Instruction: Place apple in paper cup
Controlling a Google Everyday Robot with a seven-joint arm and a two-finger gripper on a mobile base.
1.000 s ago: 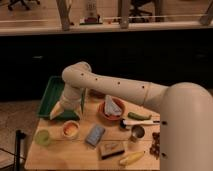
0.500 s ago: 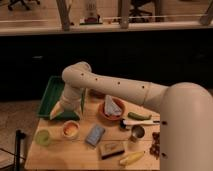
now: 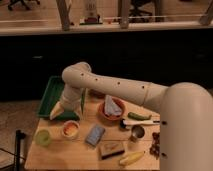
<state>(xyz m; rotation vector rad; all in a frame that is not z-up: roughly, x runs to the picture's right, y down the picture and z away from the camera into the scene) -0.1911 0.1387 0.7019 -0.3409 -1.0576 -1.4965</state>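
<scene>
Little was seen to have moved vs. 0.5 s earlier: the arm and gripper (image 3: pixel 62 114) were kept at approx. the same spot over the left part of the table (image 3: pixel 75 156). The gripper was held just above the cup (image 3: pixel 70 137), on its far-left side, by the near-right corner of the green tray (image 3: pixel 50 95); its grip state couldn't be told. The apple (image 3: pixel 70 130) was seen as an orange patch inside the cup, w/ the pale rim around it. A yellow-green cup (image 3: pixel 43 137) was set just left, a blue flat item (image 3: pixel 95 134) just right. Further right were a red bowl (image 3: pixel 111 111), metal cup (image 3: pixel 137 133), banana (image 3: pixel 131 158) and grapes (image 3: pixel 156 145).
</scene>
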